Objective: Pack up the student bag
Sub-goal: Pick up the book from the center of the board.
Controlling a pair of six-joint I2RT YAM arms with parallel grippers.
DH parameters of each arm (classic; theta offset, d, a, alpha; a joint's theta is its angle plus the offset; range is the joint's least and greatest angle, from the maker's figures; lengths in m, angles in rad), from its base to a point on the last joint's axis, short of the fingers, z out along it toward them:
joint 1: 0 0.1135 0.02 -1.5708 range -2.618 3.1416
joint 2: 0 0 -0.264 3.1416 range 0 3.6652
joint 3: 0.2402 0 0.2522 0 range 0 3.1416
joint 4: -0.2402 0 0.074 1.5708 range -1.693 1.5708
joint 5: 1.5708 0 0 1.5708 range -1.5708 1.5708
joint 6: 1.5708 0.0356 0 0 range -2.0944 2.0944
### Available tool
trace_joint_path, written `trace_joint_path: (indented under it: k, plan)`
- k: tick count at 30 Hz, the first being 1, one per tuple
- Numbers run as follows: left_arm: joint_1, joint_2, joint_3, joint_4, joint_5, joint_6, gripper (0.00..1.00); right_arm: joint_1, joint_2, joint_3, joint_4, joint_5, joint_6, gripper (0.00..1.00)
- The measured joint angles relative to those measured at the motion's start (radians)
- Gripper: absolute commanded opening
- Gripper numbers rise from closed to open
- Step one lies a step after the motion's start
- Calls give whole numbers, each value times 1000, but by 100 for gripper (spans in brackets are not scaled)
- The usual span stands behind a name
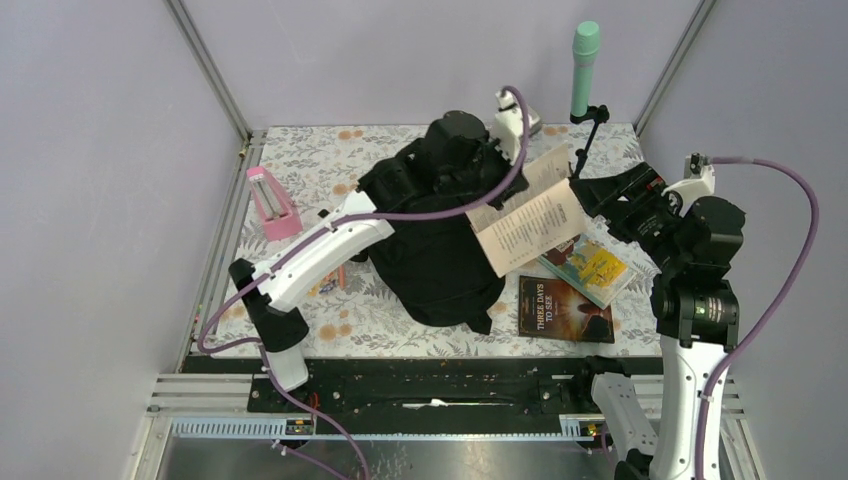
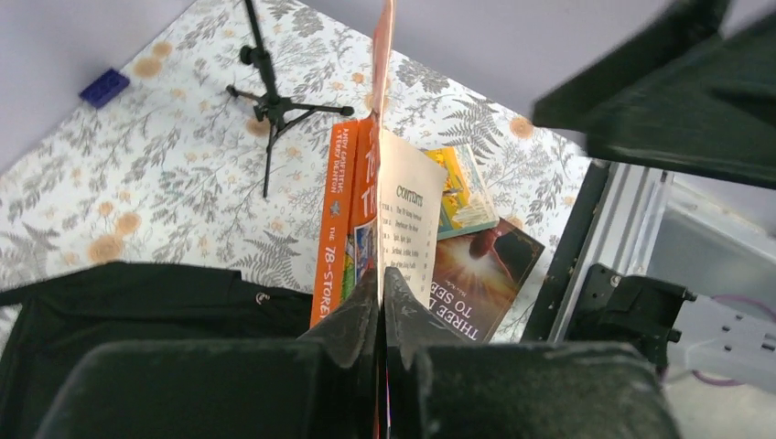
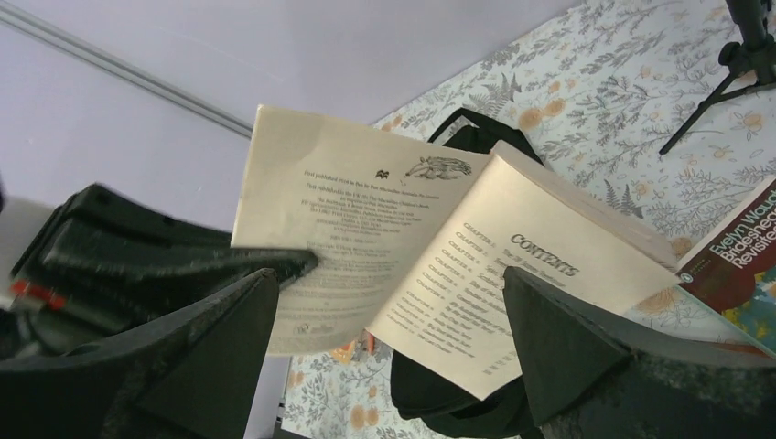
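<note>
The student bag (image 1: pixel 430 235), a large black backpack, lies in the middle of the floral table. My left gripper (image 1: pixel 495 175) reaches over the bag and is shut on an open orange paperback book (image 1: pixel 530 220), holding it in the air right of the bag. In the left wrist view the jaws (image 2: pixel 381 274) pinch the book (image 2: pixel 352 210) edge-on, with the bag (image 2: pixel 137 302) below left. My right gripper (image 1: pixel 592 195) is open at the book's right edge. In the right wrist view (image 3: pixel 389 279) the book's contents page (image 3: pixel 512 274) hangs between and beyond its spread fingers, apart from them.
A dark book "Three Days to See" (image 1: pixel 563 308) and a colourful book (image 1: pixel 590 265) lie right of the bag. A teal cylinder on a small black tripod (image 1: pixel 585 60) stands at the back right. A pink object (image 1: pixel 272 205) stands at the left. An orange pen and a small orange item lie by the left arm.
</note>
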Motion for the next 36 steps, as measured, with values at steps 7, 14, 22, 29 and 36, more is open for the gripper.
trace_joint_path:
  k: [7, 14, 22, 29, 36]
  plan:
    - [85, -84, -42, -53, 9, -112, 0, -2, -72, -127, 141, -79, 63, 100]
    - [106, -246, -92, -57, 18, -153, 0, -2, -134, -433, 389, -180, 204, 100]
    - [142, -374, -106, -5, 94, -242, 0, 42, -90, -600, 793, -272, 350, 100]
    - [142, -393, -106, 10, 155, -285, 0, 219, 75, -619, 1165, -296, 488, 100]
    - [142, -406, -106, 44, 208, -330, 0, 359, 190, -590, 1397, -290, 549, 100]
